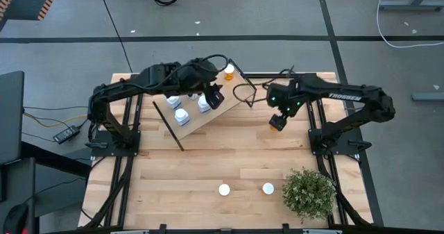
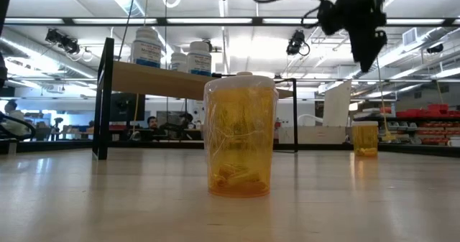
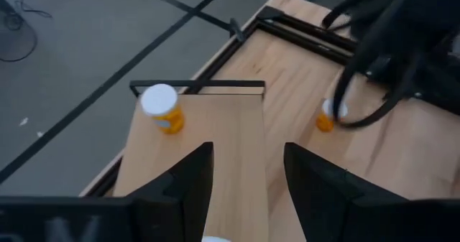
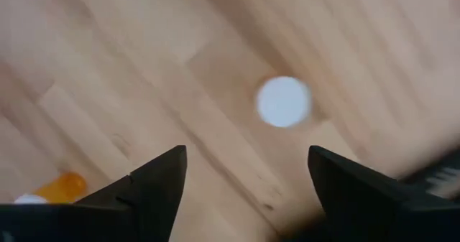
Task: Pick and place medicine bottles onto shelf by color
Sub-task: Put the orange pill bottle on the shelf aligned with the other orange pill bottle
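Observation:
The shelf stands slanted at the table's far left. Four white medicine bottles stand on its board, and one orange bottle stands at its far end. My left gripper hovers open over the board, touching nothing. My right gripper hangs open above the table, over an orange bottle. In the right wrist view a white cap shows from above, ahead of the fingers. Two more bottles stand near the table's front edge.
A green potted plant stands at the near right corner. In the low view an orange bottle stands close to the camera. Another orange bottle shows at the edge of the right wrist view. Bare tabletop lies between the shelf and the near bottles.

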